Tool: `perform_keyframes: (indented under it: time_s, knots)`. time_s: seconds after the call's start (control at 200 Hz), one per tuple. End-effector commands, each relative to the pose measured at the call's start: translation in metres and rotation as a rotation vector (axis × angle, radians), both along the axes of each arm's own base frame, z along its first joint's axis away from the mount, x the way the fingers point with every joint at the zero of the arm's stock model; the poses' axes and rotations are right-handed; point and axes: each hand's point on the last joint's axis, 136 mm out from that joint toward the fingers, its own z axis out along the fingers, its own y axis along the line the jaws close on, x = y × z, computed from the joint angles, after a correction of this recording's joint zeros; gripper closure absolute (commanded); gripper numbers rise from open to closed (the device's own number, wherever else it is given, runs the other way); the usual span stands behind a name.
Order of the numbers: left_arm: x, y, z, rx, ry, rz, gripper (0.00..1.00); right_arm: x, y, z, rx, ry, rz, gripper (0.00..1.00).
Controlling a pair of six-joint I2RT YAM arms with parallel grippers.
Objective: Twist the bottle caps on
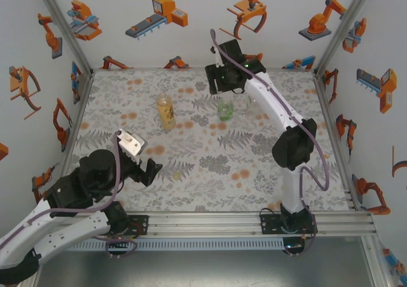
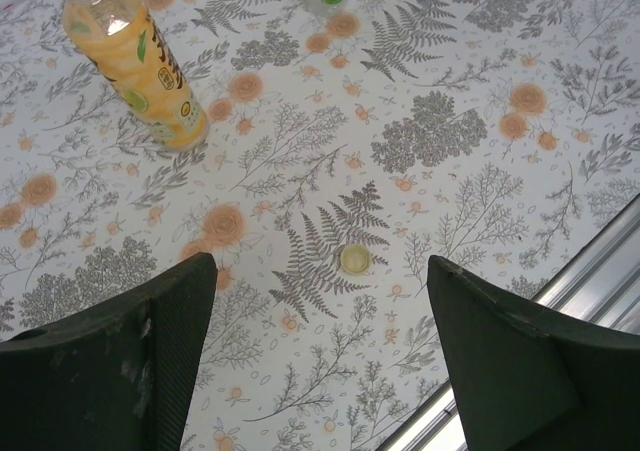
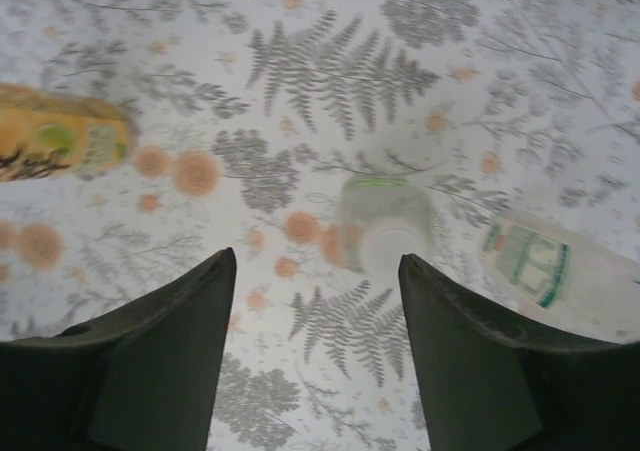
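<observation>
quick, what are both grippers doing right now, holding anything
left gripper: open, holding nothing; a loose cap lies just ahead of it.
right gripper: open, holding nothing; it is by the squat green bottle.

Under the left gripper point(image 1: 154, 171) spreads a white tablecloth point(image 1: 254, 172) printed with grey ferns and orange flowers; beyond the right gripper point(image 1: 224, 88) rise white walls point(image 1: 191, 48) with orange robot pictures, edged by silver aluminium rails point(image 1: 210, 220).
</observation>
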Motion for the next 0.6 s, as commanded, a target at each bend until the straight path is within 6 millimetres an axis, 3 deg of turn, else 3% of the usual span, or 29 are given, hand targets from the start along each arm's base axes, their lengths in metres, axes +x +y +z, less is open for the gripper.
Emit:
perform_keyframes:
  time_s: [0.0,0.26,0.416,0.596]
  knots:
    - [-0.003,0.011,0.005,-0.031,0.002,0.026,0.22,-0.023,0.046,0.041,0.148,-0.118,0.181,0.30]
    - [-0.010,0.028,0.010,-0.070,-0.015,0.051,0.21,-0.061,0.097,0.038,0.327,-0.254,0.296,0.06]
    - [-0.011,0.030,0.010,-0.084,-0.016,0.054,0.21,-0.079,0.118,0.031,0.486,-0.419,0.362,0.05]
    - [-0.012,0.032,0.011,-0.087,-0.018,0.052,0.21,-0.079,0.135,0.014,0.594,-0.522,0.367,0.05]
